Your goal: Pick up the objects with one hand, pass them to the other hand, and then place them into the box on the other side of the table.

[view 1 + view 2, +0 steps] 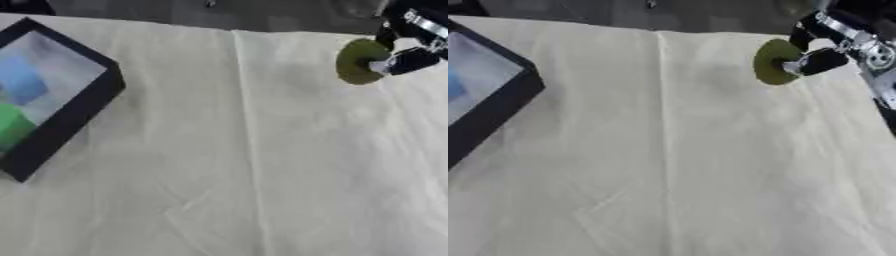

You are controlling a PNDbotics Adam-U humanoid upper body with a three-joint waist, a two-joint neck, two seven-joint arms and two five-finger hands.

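My right hand (833, 42) comes in from the upper right and is shut on a flat olive-green round object (773, 62), which it holds above the cloth at the far right. A black-walled box (66, 122) with a pale floor lies at the left edge. Inside it rest a blue object (22, 82) and a green object (13, 125). My left hand shows in neither view.
A cream cloth (245, 165) with creases covers the table, one long fold running down its middle. Beyond the far edge lies dark floor (175, 10).
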